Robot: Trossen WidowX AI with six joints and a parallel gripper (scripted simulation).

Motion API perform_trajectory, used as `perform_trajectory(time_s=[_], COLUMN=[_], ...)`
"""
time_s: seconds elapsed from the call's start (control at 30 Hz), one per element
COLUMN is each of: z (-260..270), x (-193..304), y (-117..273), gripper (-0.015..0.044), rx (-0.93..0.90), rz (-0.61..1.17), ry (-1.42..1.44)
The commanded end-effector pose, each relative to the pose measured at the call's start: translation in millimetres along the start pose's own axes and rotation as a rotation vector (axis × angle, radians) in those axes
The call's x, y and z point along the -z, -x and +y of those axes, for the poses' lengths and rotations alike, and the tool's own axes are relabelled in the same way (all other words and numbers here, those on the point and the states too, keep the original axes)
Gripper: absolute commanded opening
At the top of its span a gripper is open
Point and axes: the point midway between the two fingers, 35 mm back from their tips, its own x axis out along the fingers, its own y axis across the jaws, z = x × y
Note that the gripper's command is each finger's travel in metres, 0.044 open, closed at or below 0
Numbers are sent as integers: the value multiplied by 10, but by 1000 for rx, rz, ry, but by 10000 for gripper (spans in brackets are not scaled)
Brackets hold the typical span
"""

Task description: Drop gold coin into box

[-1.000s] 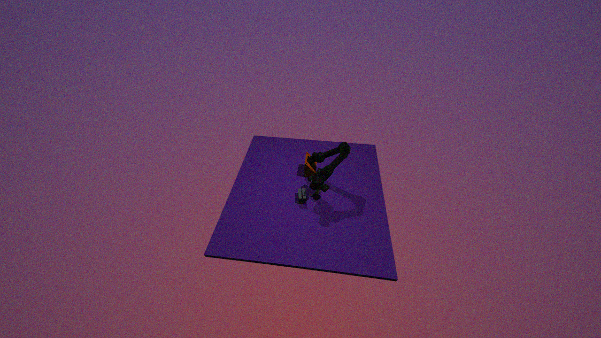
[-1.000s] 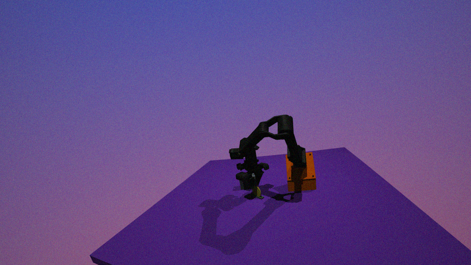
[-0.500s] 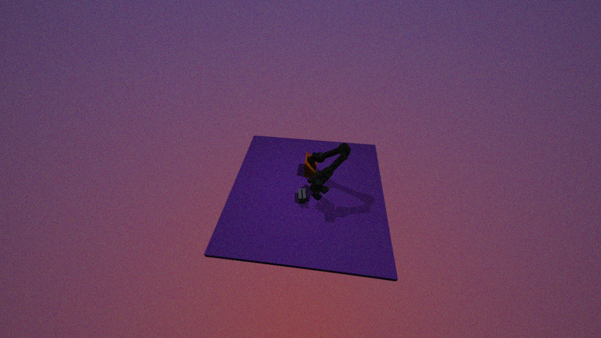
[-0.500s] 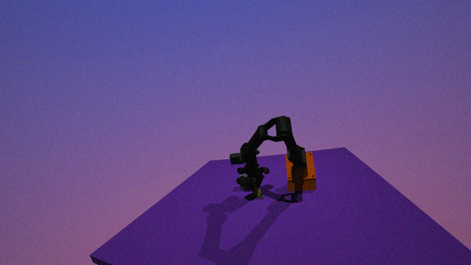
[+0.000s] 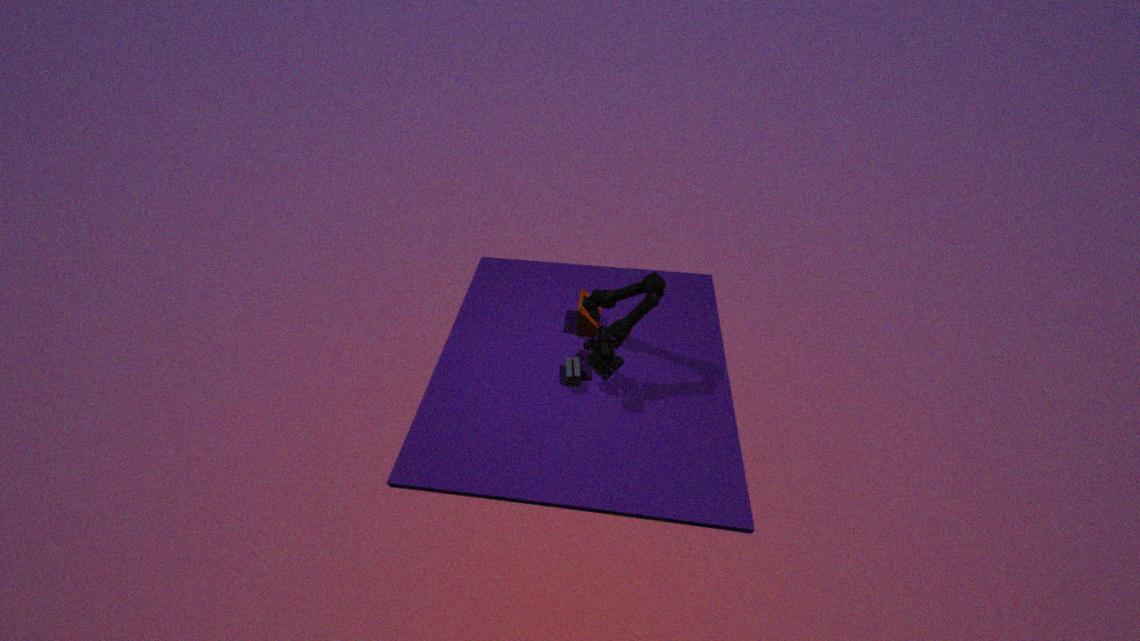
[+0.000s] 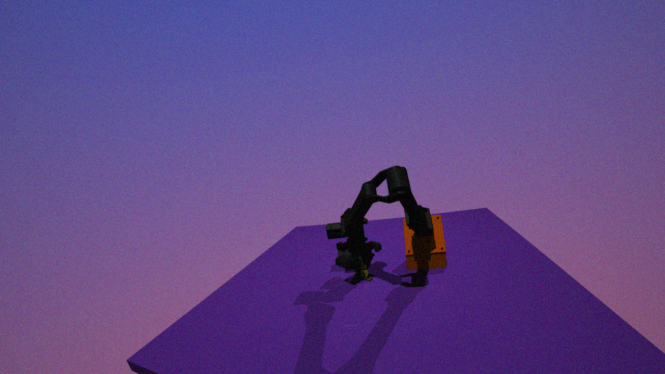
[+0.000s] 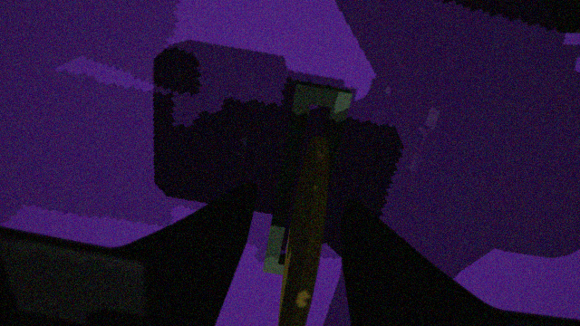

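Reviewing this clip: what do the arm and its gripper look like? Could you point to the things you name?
The arm (image 5: pixel 634 315) (image 6: pixel 397 181) is black to very dark grey, with chunky joints; one link has a see-through opening in the exterior view. The gripper (image 7: pixel 300 202) has two black fingers, broad behind and tapering to narrow tips. I can make out no cables or markings in this dim light.
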Motion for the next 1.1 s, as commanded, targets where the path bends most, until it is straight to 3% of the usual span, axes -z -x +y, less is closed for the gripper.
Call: perform_trajectory(time_s=[0.0, 0.2, 0.6, 1.07], z=[-7, -7, -7, -12], x=[16, 16, 12, -48], y=[-48, -48, -34, 289], gripper=[161, 3, 0, 0], rx=[-4, -4, -3, 7], rz=[6, 6, 6, -3], ry=[-5, -5, -5, -5])
